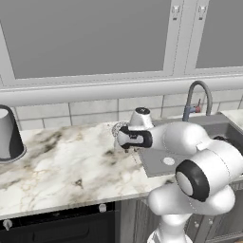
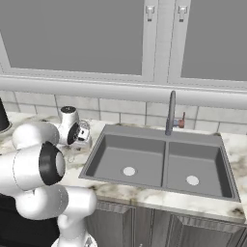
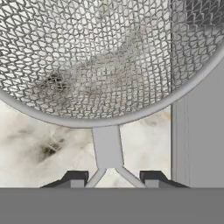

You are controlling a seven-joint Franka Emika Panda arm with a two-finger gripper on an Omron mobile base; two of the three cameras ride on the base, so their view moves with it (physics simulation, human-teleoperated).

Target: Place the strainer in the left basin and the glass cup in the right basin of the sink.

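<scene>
The strainer (image 3: 87, 65) hangs close in front of the hand, its silvery mesh bowl over the marble counter beside the sink's rim. Its flat handle stem splits into two wires that run down between my fingertips (image 3: 76, 178). My gripper (image 3: 114, 178) is shut on those handle wires. From the base, the gripper (image 1: 119, 136) (image 2: 85, 133) points down, just above the counter, with the strainer's mesh (image 1: 117, 128) (image 2: 82, 129) at its tip, left of the sink (image 2: 159, 132). The left basin (image 2: 120, 154) and the right basin (image 2: 202, 166) hold nothing. The glass cup is hidden from me.
A large grey cylinder with a black base (image 1: 8, 135) stands on the counter (image 1: 61, 166) far left. The curved faucet (image 2: 171, 113) rises behind the sink's divider. A tiled backsplash and wall cabinets close off the back.
</scene>
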